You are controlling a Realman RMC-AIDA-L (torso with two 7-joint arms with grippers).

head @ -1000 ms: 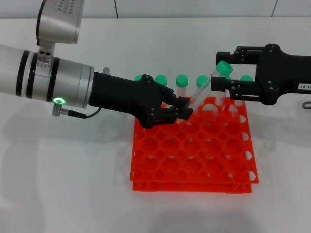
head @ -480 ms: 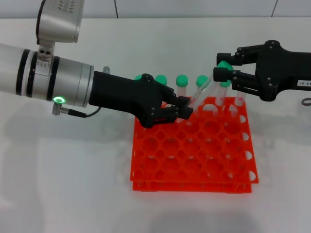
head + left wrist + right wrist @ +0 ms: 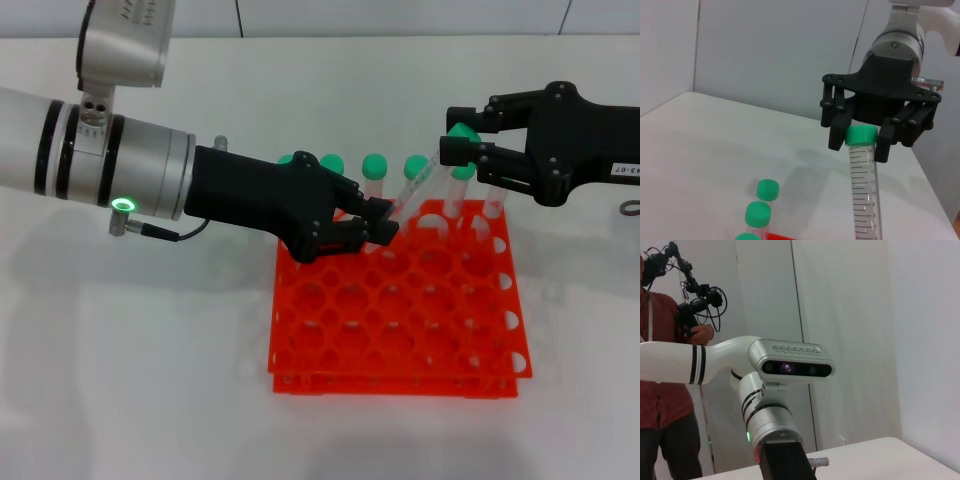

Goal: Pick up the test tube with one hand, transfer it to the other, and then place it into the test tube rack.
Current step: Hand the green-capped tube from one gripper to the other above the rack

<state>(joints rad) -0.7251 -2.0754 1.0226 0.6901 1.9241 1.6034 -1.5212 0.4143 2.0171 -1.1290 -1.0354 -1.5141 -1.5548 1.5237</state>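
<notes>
Both claws grip one test tube [image 3: 415, 190] over the rack's [image 3: 395, 345] far edge (left [image 3: 375, 225] low, right [image 3: 462, 155] at cap).

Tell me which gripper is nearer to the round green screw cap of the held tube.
Right. The right gripper closes around the green cap; the left gripper grips the tube's lower end.

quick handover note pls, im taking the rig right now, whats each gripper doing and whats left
Left gripper: shut on the lower end of the test tube, holding it tilted over the back rows of the test tube rack.
Right gripper: jaws around the tube's green cap; they grip it.
Done: tube picked up and brought to the handover point.
Left: left gripper lets go, right sets the tube in a free hole. Other green-capped tubes stand in the back row.
</notes>
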